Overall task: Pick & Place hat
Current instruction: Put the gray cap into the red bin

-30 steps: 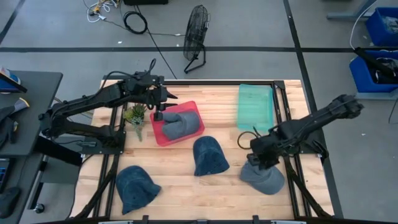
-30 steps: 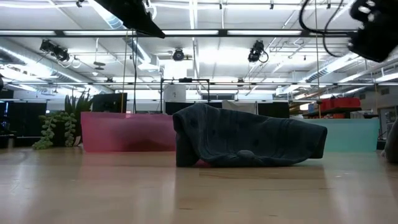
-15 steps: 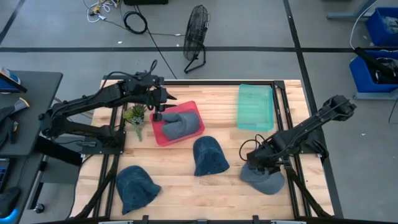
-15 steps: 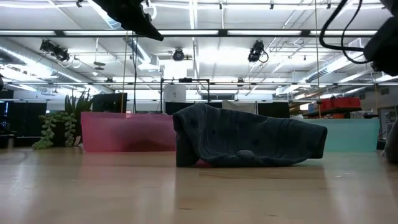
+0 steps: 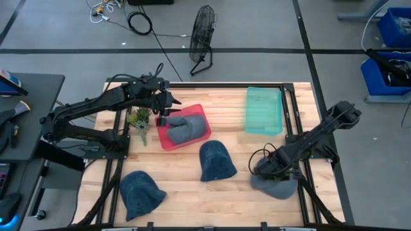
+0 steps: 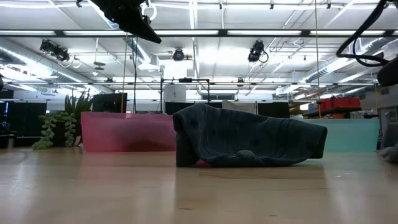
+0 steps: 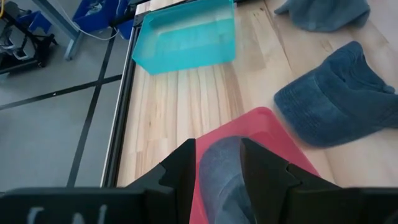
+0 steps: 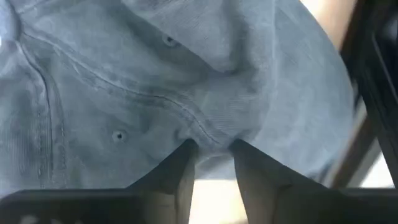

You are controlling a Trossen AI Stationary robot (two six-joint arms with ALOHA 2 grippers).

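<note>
A grey hat (image 5: pixel 280 187) lies near the table's right near corner, crown up. My right gripper (image 5: pixel 265 168) is down on its left part and closing on a pucker of its cloth (image 8: pixel 210 138). A second grey hat (image 5: pixel 184 128) lies in the red tray (image 5: pixel 195 111). My left gripper (image 5: pixel 163 116) hangs open above that hat's left end, high over the tray (image 6: pixel 134 14), touching nothing. Between its fingers the left wrist view shows the hat (image 7: pixel 219 168) below. My right gripper is closing on a small raised fold of the grey hat's crown (image 8: pixel 210 138), its two fingers (image 8: pixel 184 163) still apart, coming from above and slanting down. Seams and wrinkles run together at the fingertips. The hat still lies on the table; how far back the fold reaches is hidden.
Two blue hats lie on the table, one in the middle (image 5: pixel 216 160) and one near the left near corner (image 5: pixel 140 192). A teal tray (image 5: pixel 263 109) sits at the far right. A small plant (image 5: pixel 139 119) stands left of the red tray.
My right gripper has come down and moved toward the table's near right corner, onto the grey hat, leaving the low view at its right edge. The hat has shifted slightly the same way.
</note>
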